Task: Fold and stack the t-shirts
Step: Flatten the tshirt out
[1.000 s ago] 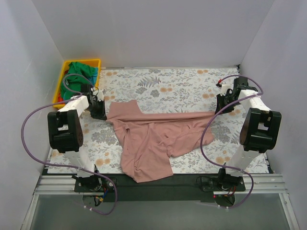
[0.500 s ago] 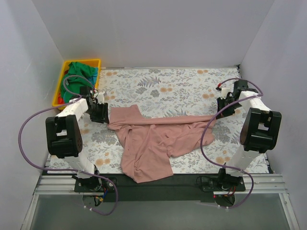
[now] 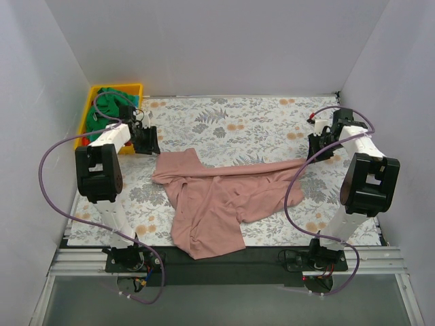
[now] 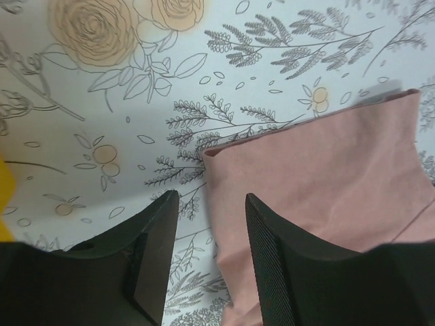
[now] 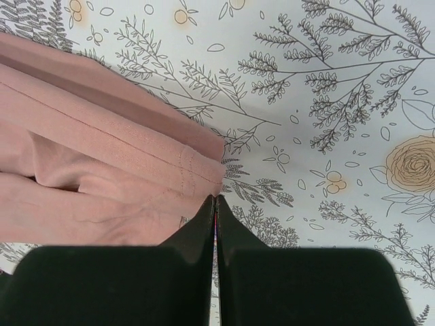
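Observation:
The dusty-pink t-shirt (image 3: 217, 197) lies rumpled across the floral table cover, a narrow strip of it stretching to the right. My left gripper (image 3: 145, 141) is open and empty, just left of and above the shirt's left corner (image 4: 326, 176). In the left wrist view the shirt's edge lies on the cover below the gap between the left gripper's (image 4: 209, 198) spread jaws. My right gripper (image 3: 315, 151) is shut on the shirt's hem corner (image 5: 204, 159), its tips (image 5: 215, 198) pinched together. A green t-shirt (image 3: 111, 102) and a bit of red fabric (image 3: 84, 140) lie in the bin.
The yellow plastic bin (image 3: 87, 112) stands at the far left corner, close behind my left gripper. White walls enclose the table on three sides. The floral cover (image 3: 238, 122) shows bare behind the pink shirt. Purple cables loop off both arms.
My left gripper has let go of the pink shirt's left corner and moved back toward the bin. The corner now lies on the cover. The right gripper has hardly moved.

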You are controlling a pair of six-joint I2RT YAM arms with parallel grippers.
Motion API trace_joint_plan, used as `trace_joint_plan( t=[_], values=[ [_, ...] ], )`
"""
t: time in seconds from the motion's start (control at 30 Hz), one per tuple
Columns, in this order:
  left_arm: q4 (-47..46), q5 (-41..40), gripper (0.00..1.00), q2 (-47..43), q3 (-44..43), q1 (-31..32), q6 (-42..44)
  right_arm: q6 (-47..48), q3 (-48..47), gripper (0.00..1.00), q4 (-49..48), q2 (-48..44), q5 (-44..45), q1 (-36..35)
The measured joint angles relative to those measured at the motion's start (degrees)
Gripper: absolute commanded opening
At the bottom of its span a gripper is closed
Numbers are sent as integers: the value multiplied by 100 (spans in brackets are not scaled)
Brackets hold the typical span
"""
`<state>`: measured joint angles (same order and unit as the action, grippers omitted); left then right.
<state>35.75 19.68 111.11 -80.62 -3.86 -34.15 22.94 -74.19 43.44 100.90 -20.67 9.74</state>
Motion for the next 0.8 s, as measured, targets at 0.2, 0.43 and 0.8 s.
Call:
trace_joint_plan(
  t=[0.2,0.43,0.8],
  values=[
    [-35,-278,47,245,66,251,-42,2,-109,1,7,55,-59,0],
    [-236,-767,38,295,155,643,-35,2,-162,1,17,116,-98,0],
    [-264,-979,0,385,-114,743,-192,17,-468,1,66,125,-240,2]
  ],
)
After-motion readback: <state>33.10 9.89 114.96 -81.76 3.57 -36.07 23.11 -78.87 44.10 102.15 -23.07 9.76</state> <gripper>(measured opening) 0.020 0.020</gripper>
